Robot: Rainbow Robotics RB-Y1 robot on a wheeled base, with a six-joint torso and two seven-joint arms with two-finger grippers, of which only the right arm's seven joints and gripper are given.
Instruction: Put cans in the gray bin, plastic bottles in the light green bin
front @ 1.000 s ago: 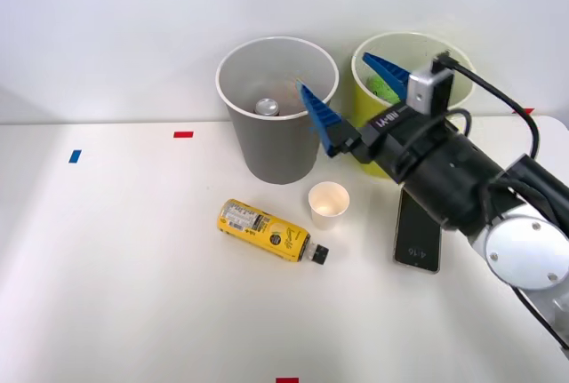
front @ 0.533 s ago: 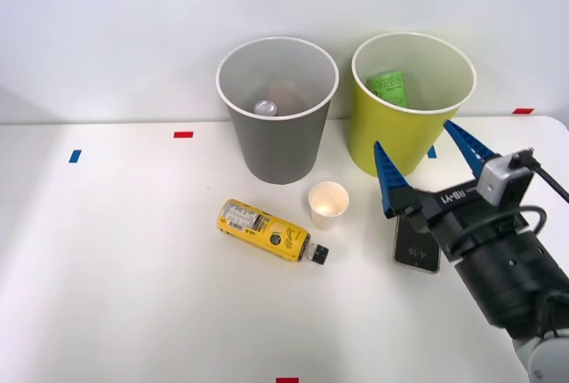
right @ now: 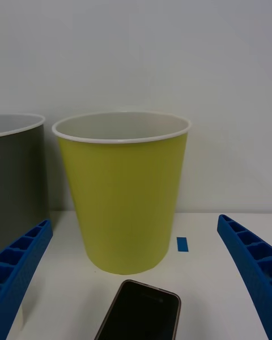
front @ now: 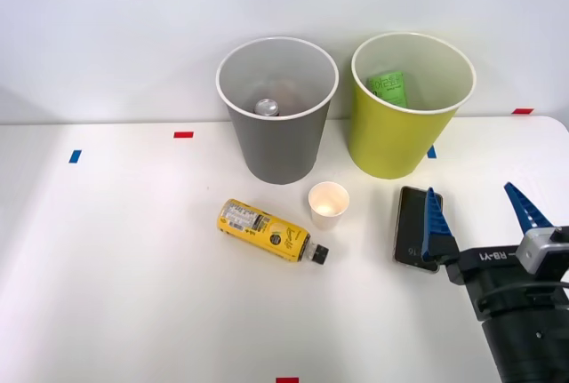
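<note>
The gray bin (front: 277, 107) stands at the back of the table with a can's silver top (front: 267, 107) showing inside it. To its right is the light green bin (front: 409, 107), (right: 124, 192), holding something green. A yellow plastic bottle (front: 265, 230) with a black cap lies on its side in front of the gray bin. My right gripper (front: 480, 205) is open and empty at the front right, well above the table, its blue fingers (right: 22, 260) spread wide and pointing toward the light green bin. The gray bin's edge (right: 20, 170) shows beside it.
A white paper cup (front: 328, 203) stands upright between the bottle and the bins. A dark phone (front: 414, 239), (right: 141, 314) lies flat just ahead of my fingers. Red and blue tape marks (front: 183, 134) dot the white table.
My right arm has drawn back from above the bins toward the front right of the table and dropped lower, its fingers staying open. The bottle, cup and phone have not moved.
</note>
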